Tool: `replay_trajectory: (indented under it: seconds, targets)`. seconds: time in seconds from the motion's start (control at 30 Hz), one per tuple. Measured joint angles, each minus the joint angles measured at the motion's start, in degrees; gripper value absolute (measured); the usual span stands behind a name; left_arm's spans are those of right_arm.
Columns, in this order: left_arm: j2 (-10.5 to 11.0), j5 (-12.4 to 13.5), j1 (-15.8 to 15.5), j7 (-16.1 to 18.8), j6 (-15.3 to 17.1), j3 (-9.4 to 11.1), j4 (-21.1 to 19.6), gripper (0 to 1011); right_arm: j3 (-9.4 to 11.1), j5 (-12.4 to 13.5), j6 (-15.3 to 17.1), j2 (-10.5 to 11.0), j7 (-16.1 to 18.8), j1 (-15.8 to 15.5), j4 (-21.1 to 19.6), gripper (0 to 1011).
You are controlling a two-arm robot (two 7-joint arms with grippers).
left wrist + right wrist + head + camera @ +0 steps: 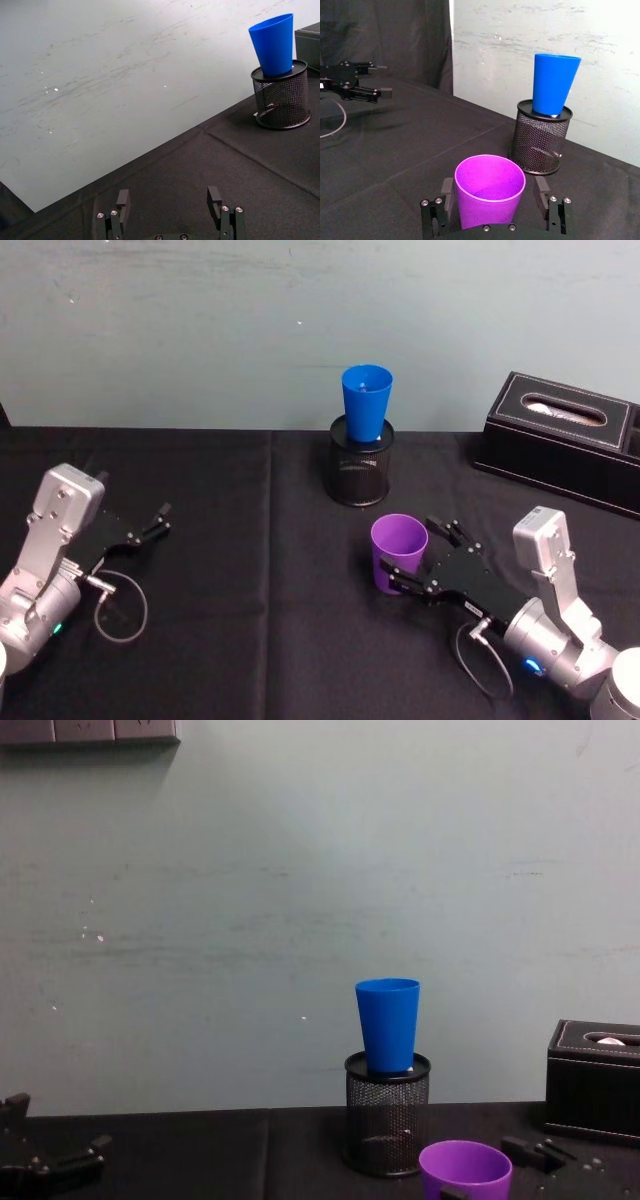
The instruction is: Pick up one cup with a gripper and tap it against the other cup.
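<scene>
The right gripper (408, 545) is straddling the purple cup (397, 552), open and holding nothing. The light, slippery plastic is probably needing a gentle mid-wall squeeze. The left gripper (163, 520) is idling open.

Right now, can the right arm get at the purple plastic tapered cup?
Probably yes. The right tool straddles the purple plastic tapered cup, open, one finger each side, nothing between. The black mesh pen holder carrying the blue plastic cup stands apart behind it; the left tool rests far left.

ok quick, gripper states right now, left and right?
Left gripper: open, holding nothing.
Right gripper: open, straddling the purple cup, not closed on it.
</scene>
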Motion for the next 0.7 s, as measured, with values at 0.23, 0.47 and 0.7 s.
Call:
replay_trajectory:
  seconds: [0.23, 0.47, 0.7]
  targets:
    - [0.0, 0.0, 0.0, 0.0, 0.0, 0.0, 0.0, 1011, 0.6, -0.3, 0.6, -1.0, 0.9, 0.6, 0.9, 1003]
    - [0.0, 0.0, 0.0, 0.0, 0.0, 0.0, 0.0, 1011, 0.9, -0.7, 1.3, -1.7, 1.7, 0.8, 1.4, 1003]
    - [0.0, 0.0, 0.0, 0.0, 0.0, 0.0, 0.0, 1011, 1.2, -1.0, 1.6, -2.3, 1.9, 1.2, 2.1, 1003]
